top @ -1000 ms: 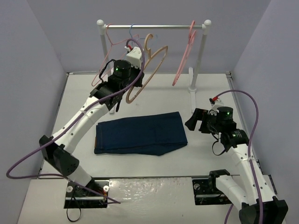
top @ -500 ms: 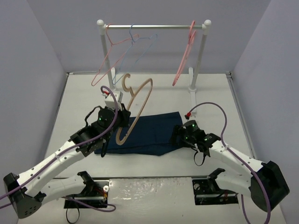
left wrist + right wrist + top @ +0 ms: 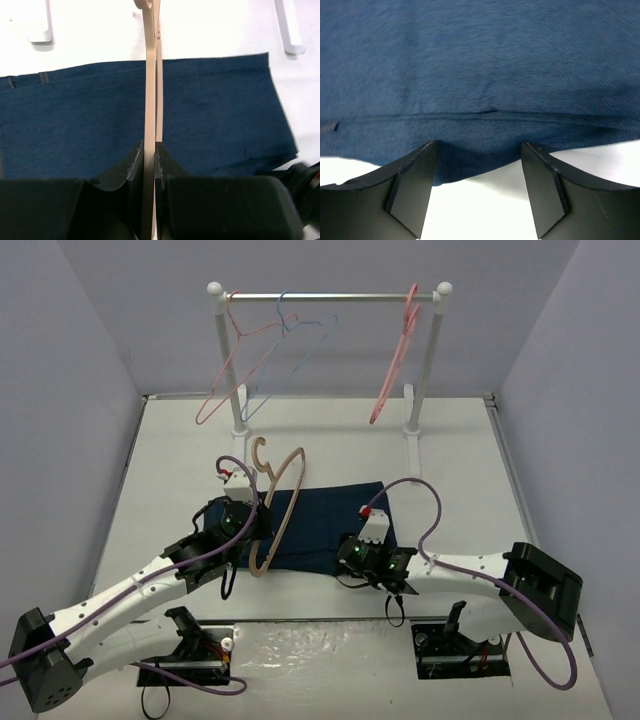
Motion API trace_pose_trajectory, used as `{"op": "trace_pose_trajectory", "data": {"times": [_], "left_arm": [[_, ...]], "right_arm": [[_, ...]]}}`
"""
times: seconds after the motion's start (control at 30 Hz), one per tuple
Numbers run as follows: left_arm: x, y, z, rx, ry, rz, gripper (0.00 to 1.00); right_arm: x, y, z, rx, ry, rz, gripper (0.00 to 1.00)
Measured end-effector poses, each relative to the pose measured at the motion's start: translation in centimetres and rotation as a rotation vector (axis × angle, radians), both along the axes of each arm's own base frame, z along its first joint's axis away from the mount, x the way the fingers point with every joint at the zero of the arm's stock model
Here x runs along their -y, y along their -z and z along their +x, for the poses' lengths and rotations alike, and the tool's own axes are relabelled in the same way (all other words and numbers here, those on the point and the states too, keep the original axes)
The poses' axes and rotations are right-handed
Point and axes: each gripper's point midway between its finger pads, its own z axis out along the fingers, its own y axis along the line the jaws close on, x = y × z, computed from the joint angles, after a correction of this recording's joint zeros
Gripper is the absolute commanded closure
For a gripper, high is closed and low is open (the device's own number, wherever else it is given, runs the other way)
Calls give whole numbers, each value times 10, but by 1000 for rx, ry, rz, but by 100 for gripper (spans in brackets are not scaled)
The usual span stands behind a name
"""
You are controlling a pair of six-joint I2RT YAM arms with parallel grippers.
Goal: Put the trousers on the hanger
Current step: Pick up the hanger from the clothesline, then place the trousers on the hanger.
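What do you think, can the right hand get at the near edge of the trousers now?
Probably yes. The right hand is open with the near edge of the trousers between its fingers, nothing blocking. The left hand grips the hanger.

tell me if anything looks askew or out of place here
Nothing spilled or damaged. The one thing off its place is the tan hanger: it is off the rail, clamped edge-on in the left gripper and tilted above the folded trousers. The right gripper is open at the trousers' near edge.

White table point(image 3: 160, 440): folded navy trousers point(image 3: 330, 515) flat at centre; white rack point(image 3: 340, 297) stands near far edge.
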Motion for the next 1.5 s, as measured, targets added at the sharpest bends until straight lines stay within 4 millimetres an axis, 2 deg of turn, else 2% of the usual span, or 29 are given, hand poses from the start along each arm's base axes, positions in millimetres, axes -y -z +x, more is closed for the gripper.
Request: {"op": "trace_pose_trajectory", "data": {"times": [0.17,0.27,0.4,0.5,0.63,0.7,0.8,0.97,1.07,1.17,1.27,1.5], "left_arm": [[4,-5,3,13,-9,-36,100],[3,-4,4,14,-17,-30,100],[-1,-4,7,25,-29,-2,100],[2,-7,9,30,-17,8,100],[18,-9,10,39,30,5,100],[31,-7,9,41,67,0,100],[54,-1,6,40,125,-14,100],[88,14,2,51,186,-42,100],[105,23,-2,57,212,-39,100],[121,28,-7,74,227,-39,100],[128,32,-11,88,219,-41,100],[114,44,-15,116,114,-23,100]], "right_arm": [[-51,-2,-32,10,-126,27,37],[-79,-5,-43,-13,-190,48,36],[-90,-9,-51,-52,-246,43,34],[-77,-25,-43,-55,-230,45,34],[-47,-69,-12,-6,-120,160,34],[-24,-83,0,19,-56,212,34],[9,-89,12,28,29,260,34],[54,-58,18,-59,145,263,35],[66,-43,17,-115,168,261,37],[67,-32,20,-156,169,282,38],[67,-20,19,-188,158,299,38],[47,-9,22,-215,80,362,39]]}}
